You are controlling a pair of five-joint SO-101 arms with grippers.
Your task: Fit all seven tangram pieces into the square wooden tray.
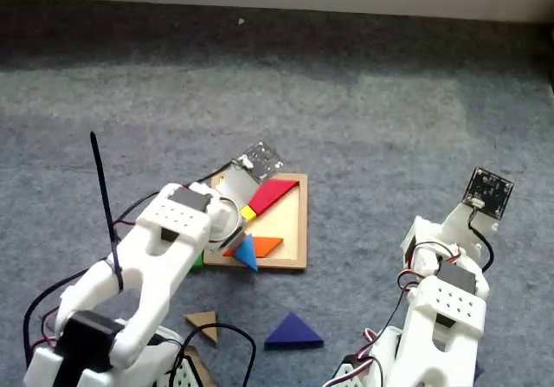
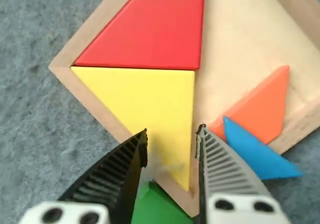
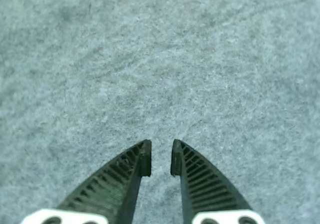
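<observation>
Broadly, in the high view the square wooden tray (image 1: 302, 224) lies on the grey carpet (image 1: 372, 110), with the left gripper (image 1: 232, 236) over its near corner. A dark blue wooden triangle (image 1: 294, 331) and a tan wooden triangle (image 1: 203, 324) lie loose, well apart from the tray on its near side. These pieces look thin, stiff, light and smooth-painted. They would likely slip unless pinched across two opposite edges, and lying flat on carpet leaves little edge to catch.

From the left wrist, the jaws stand moderately apart and empty above the tip of the yellow wooden triangle (image 2: 150, 98), which is seated in the tray beside the large red wooden piece (image 2: 155, 28). The orange wooden piece (image 2: 260, 108) sits inside. The light blue wooden triangle (image 2: 257, 156) rides over the tray's rim, probably blocking a clean fit. A green wooden piece (image 2: 155, 204) lies just outside.

From the right wrist, the right gripper (image 3: 160, 157) hangs over bare carpet, jaws nearly together and holding nothing.
</observation>
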